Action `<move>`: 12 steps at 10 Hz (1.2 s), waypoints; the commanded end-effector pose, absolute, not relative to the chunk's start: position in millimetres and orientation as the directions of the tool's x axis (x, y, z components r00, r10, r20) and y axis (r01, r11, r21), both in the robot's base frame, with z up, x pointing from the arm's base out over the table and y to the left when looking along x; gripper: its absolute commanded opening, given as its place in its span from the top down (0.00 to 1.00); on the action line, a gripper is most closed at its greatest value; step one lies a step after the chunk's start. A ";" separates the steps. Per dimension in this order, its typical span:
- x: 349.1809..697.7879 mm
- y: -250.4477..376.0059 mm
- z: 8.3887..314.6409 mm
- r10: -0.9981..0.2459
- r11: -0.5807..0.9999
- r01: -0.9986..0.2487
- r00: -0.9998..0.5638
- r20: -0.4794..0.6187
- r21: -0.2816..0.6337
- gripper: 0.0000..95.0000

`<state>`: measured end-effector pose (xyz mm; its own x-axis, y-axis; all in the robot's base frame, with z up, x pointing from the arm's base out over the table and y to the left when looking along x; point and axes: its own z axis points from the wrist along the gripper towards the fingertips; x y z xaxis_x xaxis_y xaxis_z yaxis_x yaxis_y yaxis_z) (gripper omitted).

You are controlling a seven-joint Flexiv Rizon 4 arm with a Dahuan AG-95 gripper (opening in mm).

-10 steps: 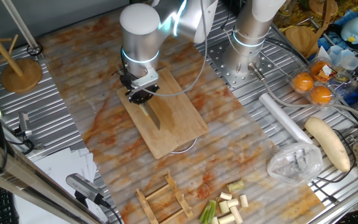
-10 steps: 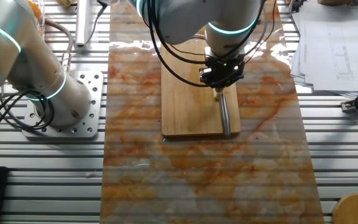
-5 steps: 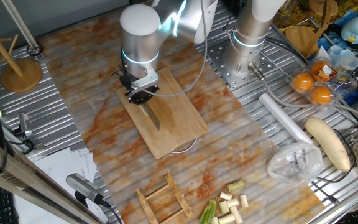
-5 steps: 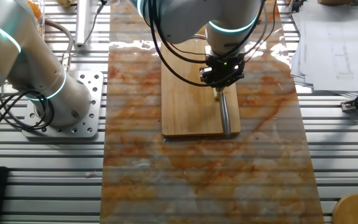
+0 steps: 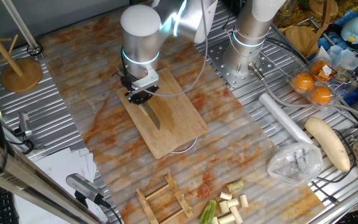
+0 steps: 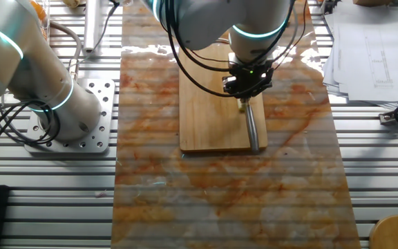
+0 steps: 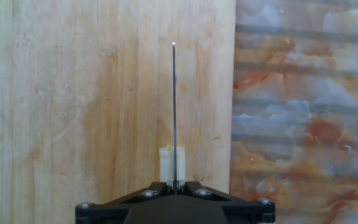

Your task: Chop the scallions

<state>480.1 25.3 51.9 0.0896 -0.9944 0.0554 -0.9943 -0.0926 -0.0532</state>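
Steel knife (image 5: 151,114) unmoved on board (image 5: 173,127)

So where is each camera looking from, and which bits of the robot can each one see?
One fixed view: high up, looks down across the table; shows the arm, gripper, knife, board and scallions off the board.
The other fixed view: high on the opposite side; shows the arm, gripper and knife over the board.
Hand view: on the hand, straight down the blade at a scallion piece; only the gripper's fingers show.
All share the knife and board.
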 end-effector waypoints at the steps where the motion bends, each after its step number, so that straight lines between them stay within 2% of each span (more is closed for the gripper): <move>1: 479.9 24.1 33.8 -0.997 -0.066 -0.997 0.064 0.042 -0.040 1.00; 5: 474.4 34.1 59.2 -0.998 -0.043 -0.999 0.043 0.053 -0.008 1.00; 10: 474.2 34.4 59.8 -0.999 -0.034 -0.999 0.035 0.034 0.005 1.00; 12: 475.4 31.1 51.9 -0.997 -0.051 -0.999 0.051 0.061 0.001 1.00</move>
